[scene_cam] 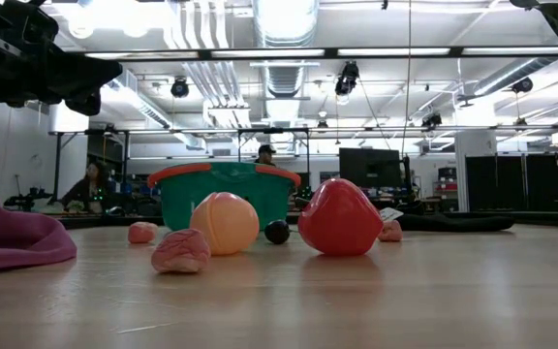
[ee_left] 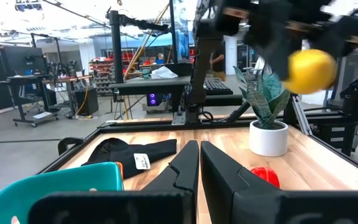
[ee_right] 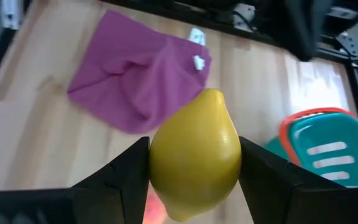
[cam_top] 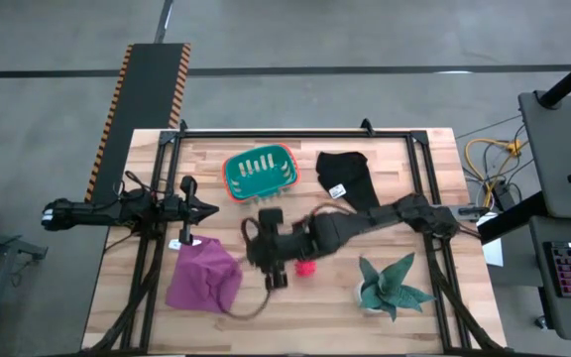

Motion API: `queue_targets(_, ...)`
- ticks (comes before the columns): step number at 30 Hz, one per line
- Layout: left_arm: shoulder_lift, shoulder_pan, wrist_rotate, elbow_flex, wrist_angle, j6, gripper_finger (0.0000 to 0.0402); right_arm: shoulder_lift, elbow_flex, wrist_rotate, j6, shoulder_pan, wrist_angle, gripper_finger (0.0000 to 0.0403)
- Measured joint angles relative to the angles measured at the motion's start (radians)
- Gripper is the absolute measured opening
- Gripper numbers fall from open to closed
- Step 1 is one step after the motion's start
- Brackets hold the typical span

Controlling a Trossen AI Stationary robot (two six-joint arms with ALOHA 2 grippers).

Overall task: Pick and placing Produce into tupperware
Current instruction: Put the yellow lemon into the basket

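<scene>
Right wrist view: yellow lemon (ee_right: 196, 152), nearest the lens, is clamped between the right gripper (ee_right: 194, 163) fingers, off the desk (ee_right: 36, 124); purple cloth (ee_right: 135, 78) lies beyond at 11 o'clock, and the tupperware (ee_right: 328, 149) rim shows at 3 o'clock.
High view: right gripper (cam_top: 271, 260) hangs mid-desk, between the purple cloth (cam_top: 204, 278) at 8 o'clock and a red piece (cam_top: 307, 266) just beside it; the tupperware (cam_top: 261, 172) sits at 12 o'clock from it, empty as far as I can tell, with the black cloth (cam_top: 347, 178) and teal plant (cam_top: 393, 286) off to the side.
Left wrist view: left gripper (ee_left: 199, 163) fingers lie together, holding nothing, parked at the desk's 9 o'clock edge; the lemon (ee_left: 311, 71) is seen aloft.
Low view: pink piece (scene_cam: 181, 251), orange ball (scene_cam: 225, 223), small dark piece (scene_cam: 277, 232) and red pepper-like piece (scene_cam: 340, 217) wait on the desk before the tupperware (scene_cam: 223, 193).
Step well done: carry the lemon high enough to clear the rim, centre it over the ribbed floor, lower, then part the fingers so it does not roll out.
</scene>
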Motion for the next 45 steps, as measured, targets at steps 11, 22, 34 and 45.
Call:
queue_targets(11,0.0,0.0,-0.001,0.0,0.0,0.002,0.0002,-0.034,0.0,-0.199,-0.165,-0.247,0.004,0.0195)
queue_targets(22,0.0,0.0,-0.006,0.0,0.001,0.004,0.0002,-0.034,0.0,-0.351,-0.278,-0.528,0.01,0.0195)
queue_targets(34,0.0,0.0,-0.008,0.0,0.001,0.179,0.0002,-0.026,-0.001,-0.4,-0.359,-0.733,0.023,0.0195)
queue_targets(45,0.0,0.0,-0.013,0.0,0.01,0.212,0.0002,-0.023,-0.003,-0.448,-0.391,-0.767,0.031,0.0195)
